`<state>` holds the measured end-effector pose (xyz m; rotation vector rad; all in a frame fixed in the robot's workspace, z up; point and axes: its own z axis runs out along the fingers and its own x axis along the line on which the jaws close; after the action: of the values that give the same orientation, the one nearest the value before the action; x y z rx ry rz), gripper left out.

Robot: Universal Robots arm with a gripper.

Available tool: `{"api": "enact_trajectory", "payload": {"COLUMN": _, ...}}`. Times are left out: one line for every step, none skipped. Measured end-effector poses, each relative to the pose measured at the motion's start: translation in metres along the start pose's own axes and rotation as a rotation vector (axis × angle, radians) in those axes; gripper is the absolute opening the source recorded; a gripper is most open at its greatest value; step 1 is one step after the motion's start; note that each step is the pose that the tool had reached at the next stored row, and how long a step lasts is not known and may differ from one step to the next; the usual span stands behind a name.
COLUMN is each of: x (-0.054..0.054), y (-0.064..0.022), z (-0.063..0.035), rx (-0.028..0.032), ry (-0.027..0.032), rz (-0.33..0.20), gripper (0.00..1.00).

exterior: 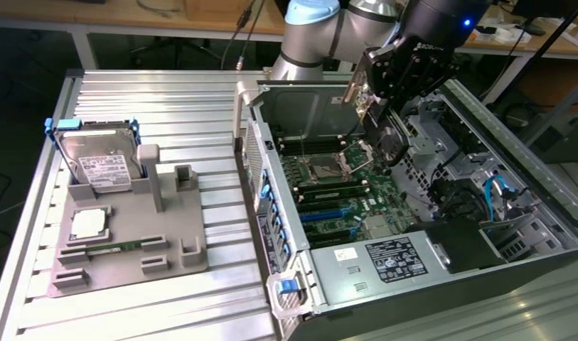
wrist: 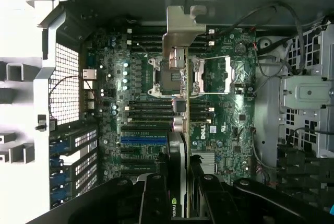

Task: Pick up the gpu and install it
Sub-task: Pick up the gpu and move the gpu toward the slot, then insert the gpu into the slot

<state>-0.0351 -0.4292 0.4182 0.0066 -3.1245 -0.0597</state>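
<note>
Exterior view, item list:

- Desk (exterior: 175, 99): silver ribbed aluminium top, bare along the far edge and in the near corner on the exterior view's left.
- Grey fixture (exterior: 166, 234): lies flat on the desk toward the edge on the exterior view's left. It carries a hard drive (exterior: 101, 167) standing upright in a blue-framed slot, a processor chip (exterior: 87, 224) lying flat nearer the front, and a memory stick (exterior: 113, 246) lying in a groove just beside it.
- Computer case (exterior: 269, 213): open side up, taking up the half of the desk on the exterior view's right. The green motherboard (exterior: 336, 192) is exposed, with a labelled power supply (exterior: 395, 259) at the near end and blue cables (exterior: 498, 188) beside the drive bays.
- Robot arm (exterior: 313, 28): silver with pale blue joints, reaching in over the desk's far edge.
- End effector (exterior: 382, 92): black, clamped on the gpu (exterior: 376, 122).
- Gpu position: held in the air over the far end of the open case, above the motherboard and clear of it.
- Room: wooden-topped benches beyond the far edge, with hanging cables and a dark floor beneath.

Wrist view: the gpu is seen edge-on between the dark fingers (wrist: 151, 198), with its silver bracket (wrist: 182, 28) at the outer end, over the processor socket (wrist: 206, 75)
</note>
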Motion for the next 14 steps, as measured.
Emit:
{"api": "enact_trajectory", "payload": {"x": 0.0, "y": 0.0, "z": 0.0, "rx": 0.0, "ry": 0.0, "rz": 0.0, "gripper": 0.27}}
{"api": "enact_trajectory", "payload": {"x": 0.0, "y": 0.0, "z": 0.0, "rx": -0.0001, "ry": 0.0, "rz": 0.0, "gripper": 0.27}}
{"api": "enact_trajectory", "payload": {"x": 0.0, "y": 0.0, "z": 0.0, "rx": 0.0, "ry": 0.0, "rz": 0.0, "gripper": 0.27}}
{"api": "enact_trajectory", "payload": {"x": 0.0, "y": 0.0, "z": 0.0, "rx": -0.0001, "ry": 0.0, "rz": 0.0, "gripper": 0.27}}
{"api": "enact_trajectory", "payload": {"x": 0.0, "y": 0.0, "z": 0.0, "rx": -0.0001, "ry": 0.0, "rz": 0.0, "gripper": 0.27}}
{"api": "enact_trajectory", "payload": {"x": 0.0, "y": 0.0, "z": 0.0, "rx": 0.0, "ry": 0.0, "rz": 0.0, "gripper": 0.27}}
{"api": "enact_trajectory", "payload": {"x": 0.0, "y": 0.0, "z": 0.0, "rx": 0.0, "ry": 0.0, "rz": 0.0, "gripper": 0.27}}
{"api": "enact_trajectory", "payload": {"x": 0.0, "y": 0.0, "z": 0.0, "rx": -0.0001, "ry": 0.0, "rz": 0.0, "gripper": 0.27}}
{"api": "enact_trajectory", "payload": {"x": 0.0, "y": 0.0, "z": 0.0, "rx": 0.0, "ry": 0.0, "rz": 0.0, "gripper": 0.27}}
{"api": "enact_trajectory", "payload": {"x": 0.0, "y": 0.0, "z": 0.0, "rx": 0.0, "ry": 0.0, "rz": 0.0, "gripper": 0.27}}
{"api": "enact_trajectory", "payload": {"x": 0.0, "y": 0.0, "z": 0.0, "rx": 0.0, "ry": 0.0, "rz": 0.0, "gripper": 0.27}}
{"api": "enact_trajectory", "payload": {"x": 0.0, "y": 0.0, "z": 0.0, "rx": -0.0001, "ry": 0.0, "rz": -0.001, "gripper": 0.27}}
{"api": "enact_trajectory", "payload": {"x": 0.0, "y": 0.0, "z": 0.0, "rx": 0.0, "ry": 0.0001, "rz": -0.003, "gripper": 0.27}}
{"api": "enact_trajectory", "payload": {"x": 0.0, "y": 0.0, "z": 0.0, "rx": 0.0001, "ry": 0.0002, "rz": -0.006, "gripper": 0.27}}
